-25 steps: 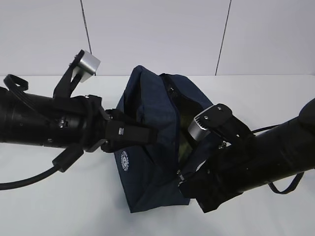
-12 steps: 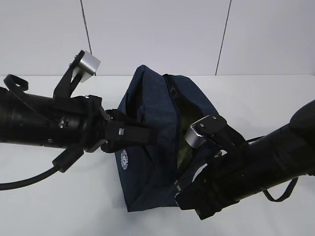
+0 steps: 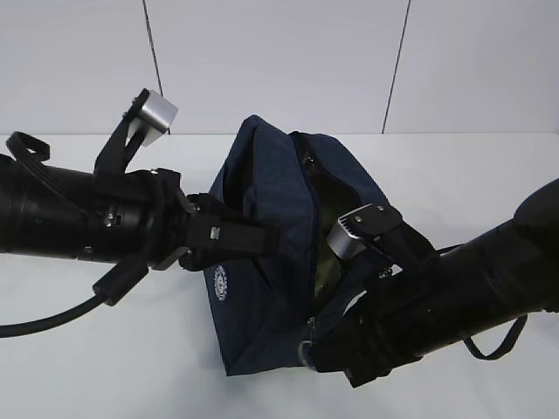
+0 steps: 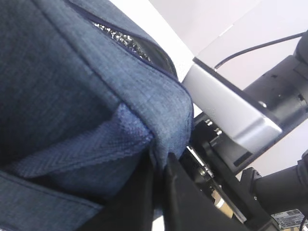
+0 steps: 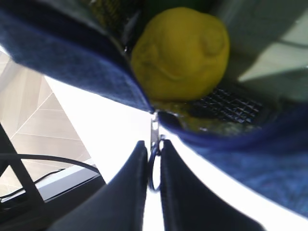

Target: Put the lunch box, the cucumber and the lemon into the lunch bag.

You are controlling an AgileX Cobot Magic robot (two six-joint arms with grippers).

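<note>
The left end effector [image 3: 229, 236] stays clenched on the navy fabric of the lunch bag [image 3: 266, 218]. In its wrist view the two dark fingers [image 4: 144, 202] pinch a fold of cloth at a strap seam, with a strip of silver lining visible above them. This hold has not shifted over the last second, so that side of the bag remains pinned against the pull from the other arm.

Between the two arms the bag's mouth gapes upward, and the bag sits on the white tabletop [image 3: 105, 349].

The right end effector [image 5: 154, 168] has travelled lower and nearer the camera along the bag's front edge. Its wrist view shows the metal ring pull [image 5: 154, 161] between the fingertips, which stand slightly apart, so I cannot tell whether they grip the ring or have begun to let it go. Just beyond the fingertips, inside the lining, lies the lemon [image 5: 179, 53]. Neither the lunch box nor the cucumber can be identified with certainty; only a dark green patch shows behind the lemon.

By this showing the loading looks finished, at least for the lemon, and the work has turned to the zipper.
</note>
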